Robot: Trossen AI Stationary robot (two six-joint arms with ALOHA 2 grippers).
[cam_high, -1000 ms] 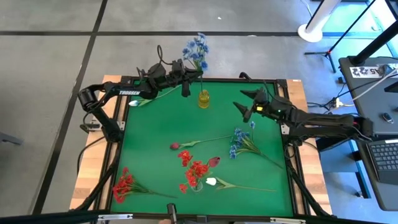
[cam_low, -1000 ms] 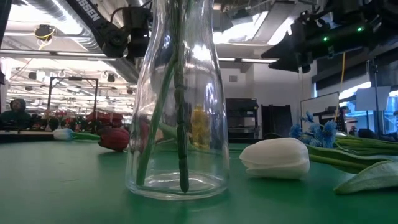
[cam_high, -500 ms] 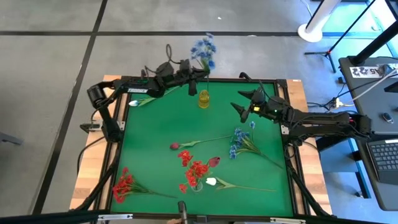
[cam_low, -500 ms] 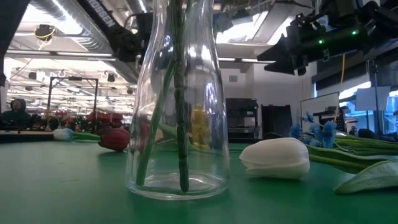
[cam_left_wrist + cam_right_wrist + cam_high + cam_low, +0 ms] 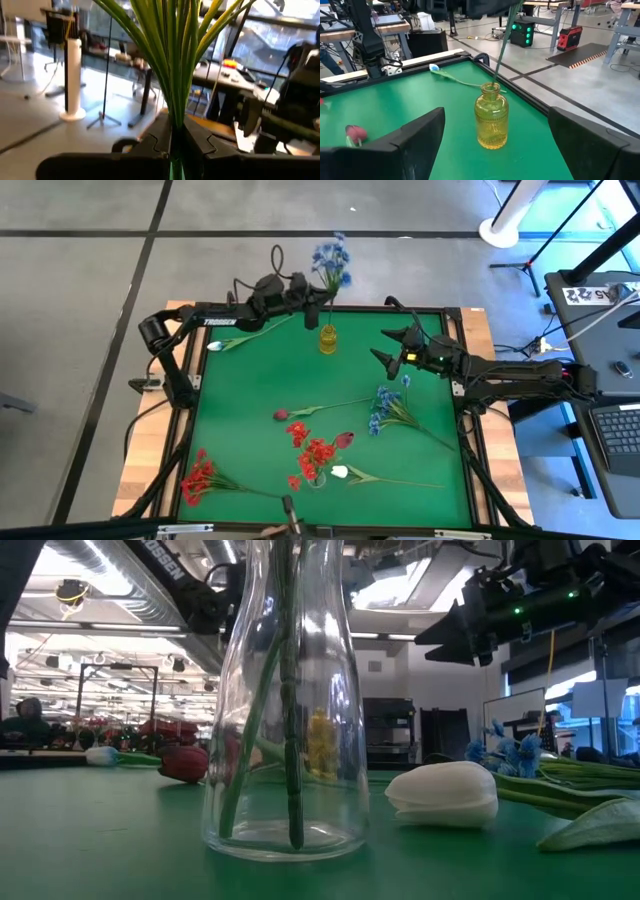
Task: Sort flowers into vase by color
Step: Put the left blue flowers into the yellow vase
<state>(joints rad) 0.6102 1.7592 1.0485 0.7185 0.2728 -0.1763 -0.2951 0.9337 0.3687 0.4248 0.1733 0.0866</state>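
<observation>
Left gripper (image 5: 310, 304) pinching stalks of blue-clustered artificial flower bunch (image 5: 330, 262), stem tip just entering mouth of small yellow ribbed glass vase (image 5: 328, 339) near far table edge. Best kept vertical, lowered slowly, released only once stalk seated; narrow neck, light vase, tipping risk. Right gripper (image 5: 390, 352) spread wide, empty, hovering just right of vase. Green felt table (image 5: 240, 390) carries loose red clusters (image 5: 200, 477), second blue bunch (image 5: 384, 409), white tulip bud (image 5: 442, 794), clear glass vase (image 5: 287, 700). Open workshop beyond, grey floor.
</observation>
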